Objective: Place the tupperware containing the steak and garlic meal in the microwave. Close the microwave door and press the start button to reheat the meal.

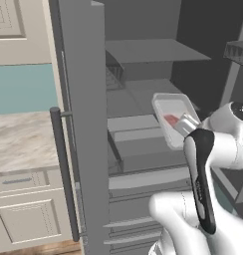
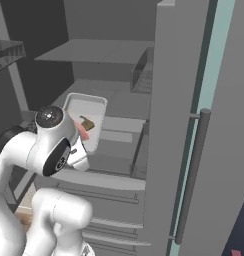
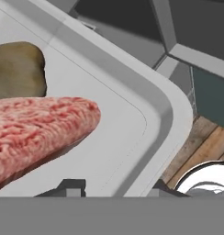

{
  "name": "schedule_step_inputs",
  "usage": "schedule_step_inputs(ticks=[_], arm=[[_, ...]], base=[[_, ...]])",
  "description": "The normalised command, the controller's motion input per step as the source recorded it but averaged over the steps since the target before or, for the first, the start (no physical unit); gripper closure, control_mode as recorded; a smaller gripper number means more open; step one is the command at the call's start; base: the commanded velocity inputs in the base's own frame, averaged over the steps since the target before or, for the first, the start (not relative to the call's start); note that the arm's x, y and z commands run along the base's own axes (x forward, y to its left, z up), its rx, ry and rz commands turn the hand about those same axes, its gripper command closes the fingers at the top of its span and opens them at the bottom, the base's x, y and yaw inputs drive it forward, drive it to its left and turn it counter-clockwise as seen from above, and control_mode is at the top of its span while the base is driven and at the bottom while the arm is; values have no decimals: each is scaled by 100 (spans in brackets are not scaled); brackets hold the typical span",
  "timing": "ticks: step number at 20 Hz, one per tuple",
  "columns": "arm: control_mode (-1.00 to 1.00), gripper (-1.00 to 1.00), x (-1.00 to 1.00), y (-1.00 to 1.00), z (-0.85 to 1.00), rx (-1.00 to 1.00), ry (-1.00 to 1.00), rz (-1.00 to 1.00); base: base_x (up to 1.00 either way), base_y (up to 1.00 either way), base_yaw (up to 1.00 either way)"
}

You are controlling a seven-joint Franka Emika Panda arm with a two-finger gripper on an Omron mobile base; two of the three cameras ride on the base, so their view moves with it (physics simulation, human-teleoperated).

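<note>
Left base view: the tupperware [image 1: 169,110] is tilting in the air before the open fridge's grey shelves [image 1: 143,89], its near end meeting the gripper [image 1: 187,122]. The steak [image 1: 171,119] is showing as a pink patch inside. The fridge door [image 1: 81,124] is standing open with its dark bar handle [image 1: 63,174].

Right base view: the tupperware [image 2: 89,106] is sitting just above the arm's wrist, carrying the steak [image 2: 81,129] and a brownish bit, probably the garlic [image 2: 88,123].

Hand view: the tray rim [image 3: 146,98] is passing between the two fingertips [image 3: 72,187], which are standing partly apart and pinching the rim. The steak [image 3: 36,128] and garlic [image 3: 17,69] are lying inside.
</note>
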Motion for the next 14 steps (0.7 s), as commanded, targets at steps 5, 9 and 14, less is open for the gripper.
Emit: schedule_step_inputs(ticks=[5, 9, 14], arm=[[-100, 100, -29, 0, 0, -8, 0, 0], [-100, 100, -9, 0, 8, -5, 0, 0], [-100, 100, -4, 0, 24, -2, 0, 0]], base=[[0, 0, 0], [0, 0, 0], [0, 0, 0]])
